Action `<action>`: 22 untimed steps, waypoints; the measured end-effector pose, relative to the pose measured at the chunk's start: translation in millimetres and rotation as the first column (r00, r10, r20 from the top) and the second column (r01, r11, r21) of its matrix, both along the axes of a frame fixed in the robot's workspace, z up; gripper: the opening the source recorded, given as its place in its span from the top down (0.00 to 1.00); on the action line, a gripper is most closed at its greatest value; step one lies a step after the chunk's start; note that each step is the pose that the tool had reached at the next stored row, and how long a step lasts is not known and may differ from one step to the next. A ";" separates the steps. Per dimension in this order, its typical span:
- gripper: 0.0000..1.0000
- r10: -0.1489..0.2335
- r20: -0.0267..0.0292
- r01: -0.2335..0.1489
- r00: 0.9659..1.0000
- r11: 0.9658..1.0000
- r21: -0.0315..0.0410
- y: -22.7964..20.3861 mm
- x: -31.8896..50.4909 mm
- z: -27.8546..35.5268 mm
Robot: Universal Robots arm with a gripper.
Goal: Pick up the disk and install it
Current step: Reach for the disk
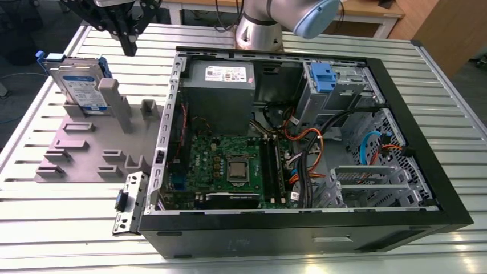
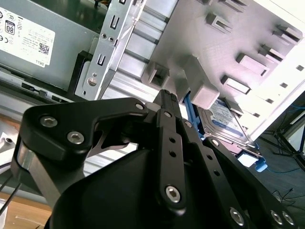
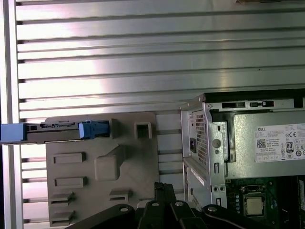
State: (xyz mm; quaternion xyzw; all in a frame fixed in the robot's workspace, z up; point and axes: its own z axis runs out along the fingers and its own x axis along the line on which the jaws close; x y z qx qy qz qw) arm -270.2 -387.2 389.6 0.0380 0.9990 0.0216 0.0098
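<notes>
Upper left of the exterior view, the gripper (image 1: 131, 50) hangs empty — fingers pressed together — near the disk (image 1: 78, 85), which stands upright in a grey holder (image 1: 88, 151).

Open computer case (image 1: 304, 231) on the bench (image 1: 76, 228), at the exterior view's right. The parts holder (image 1: 84, 154) lies just beside it on the left. The disk (image 1: 80, 85) stands upright at the holder's far end. The gripper (image 1: 131, 50) hangs above, between disk and case. Inside the case, the power supply (image 1: 220, 85) sits behind the motherboard (image 1: 220, 154).

One disk (image 1: 76, 85), one grey holder (image 1: 84, 154), one computer case (image 1: 304, 228), one pincer (image 1: 130, 47).
</notes>
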 end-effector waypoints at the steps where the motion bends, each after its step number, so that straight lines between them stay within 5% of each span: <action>1: 0.89 0.000 0.000 0.000 1.000 1.000 0.000 0.0 -0.9 -0.1; 10: 0.89 0.000 0.000 0.000 1.000 1.000 0.000 0.5 -14.1 -0.1; 16: 0.89 0.000 0.000 0.000 1.000 1.000 0.000 6.7 -17.4 -0.6; 22: 0.89 0.000 0.000 0.000 1.000 1.000 0.000 8.5 -31.8 -1.4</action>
